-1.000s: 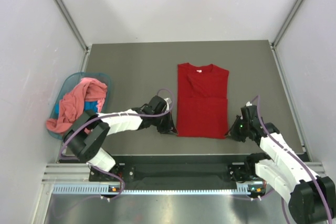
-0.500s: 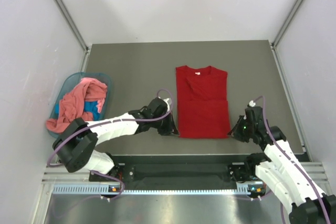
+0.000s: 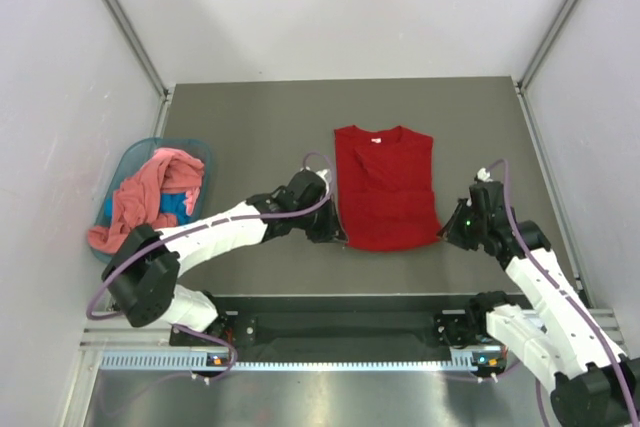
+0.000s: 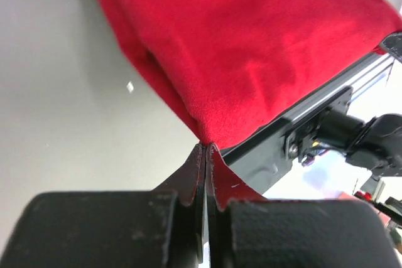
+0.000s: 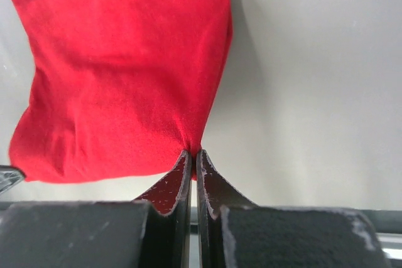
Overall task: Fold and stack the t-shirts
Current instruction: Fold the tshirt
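The deep red t-shirt (image 3: 385,187) lies on the grey table, sleeves folded in, collar and white label at the far end. My left gripper (image 3: 338,236) is shut on its near left hem corner, and my right gripper (image 3: 444,233) is shut on its near right corner. Both corners are lifted and the hem curls up off the table. In the left wrist view the red cloth (image 4: 251,48) hangs from my pinched jaws (image 4: 206,146). In the right wrist view the shirt (image 5: 119,73) hangs from my closed jaws (image 5: 192,152). The salmon-pink t-shirt (image 3: 140,202) lies heaped in the basket.
A teal plastic basket (image 3: 128,162) stands at the table's left edge, with blue cloth (image 3: 176,204) under the pink shirt. White walls enclose the table on three sides. A black rail (image 3: 340,327) runs along the near edge.
Both grippers have moved away from the near edge, carrying the red shirt's bottom hem up and toward the collar. The shirt's visible length has shortened.
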Controlling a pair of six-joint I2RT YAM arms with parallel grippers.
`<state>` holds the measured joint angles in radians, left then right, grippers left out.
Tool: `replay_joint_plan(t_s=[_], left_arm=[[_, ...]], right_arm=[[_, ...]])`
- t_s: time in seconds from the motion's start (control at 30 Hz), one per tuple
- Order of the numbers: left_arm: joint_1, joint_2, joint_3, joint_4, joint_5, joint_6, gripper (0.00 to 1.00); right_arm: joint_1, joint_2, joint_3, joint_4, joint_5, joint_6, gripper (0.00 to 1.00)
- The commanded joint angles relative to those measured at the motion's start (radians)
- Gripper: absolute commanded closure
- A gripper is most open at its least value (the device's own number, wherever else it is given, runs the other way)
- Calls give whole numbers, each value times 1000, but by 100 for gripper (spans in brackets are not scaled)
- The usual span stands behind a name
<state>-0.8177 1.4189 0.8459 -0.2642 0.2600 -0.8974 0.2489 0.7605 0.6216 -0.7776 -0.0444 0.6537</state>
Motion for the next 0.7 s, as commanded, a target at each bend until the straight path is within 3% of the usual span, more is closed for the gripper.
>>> replay_joint_plan(t_s=[0.0,0.3,0.67], left_arm=[[23,44,129,-53,-45,52,100],[193,212,421,-147,-35,158,100],[367,518,821,-87,91,244,100]], right_arm=[[13,40,104,37,72,-31,100],[-30,301,332,159,98,-86,100],[-63,739,742,255,101,-178,100]])
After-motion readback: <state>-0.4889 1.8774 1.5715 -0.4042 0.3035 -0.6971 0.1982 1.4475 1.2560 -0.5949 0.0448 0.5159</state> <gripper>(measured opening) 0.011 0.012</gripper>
